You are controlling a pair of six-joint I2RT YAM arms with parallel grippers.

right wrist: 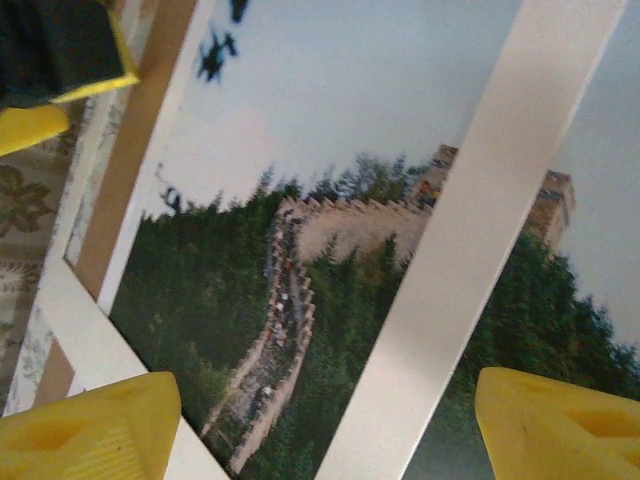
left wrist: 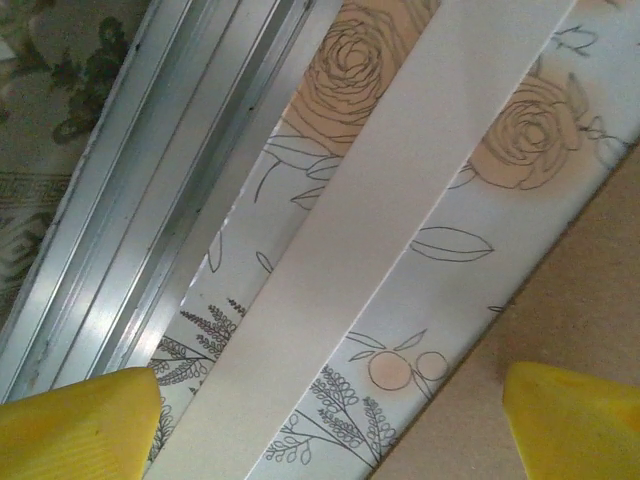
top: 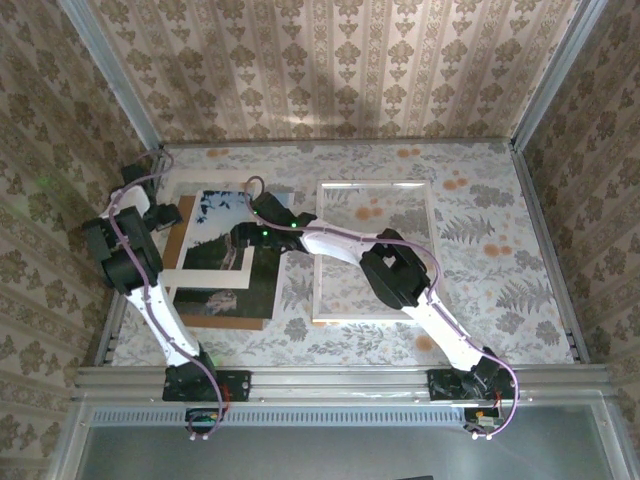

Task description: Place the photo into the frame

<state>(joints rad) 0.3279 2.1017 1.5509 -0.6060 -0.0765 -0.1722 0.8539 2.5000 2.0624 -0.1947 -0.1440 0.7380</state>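
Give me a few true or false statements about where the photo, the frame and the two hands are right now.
The thin-edged white picture frame with a clear pane lies flat on the floral table. True.
The landscape photo print already sits inside that frame. False: it lies apart, to the frame's left, with a white cardboard mat crossing over it.
The right hand is open above the photo. True.
The left hand is clamped shut. False: it is open.

Floral table (top: 490,290) with frame (top: 395,210), brown board (top: 225,321)
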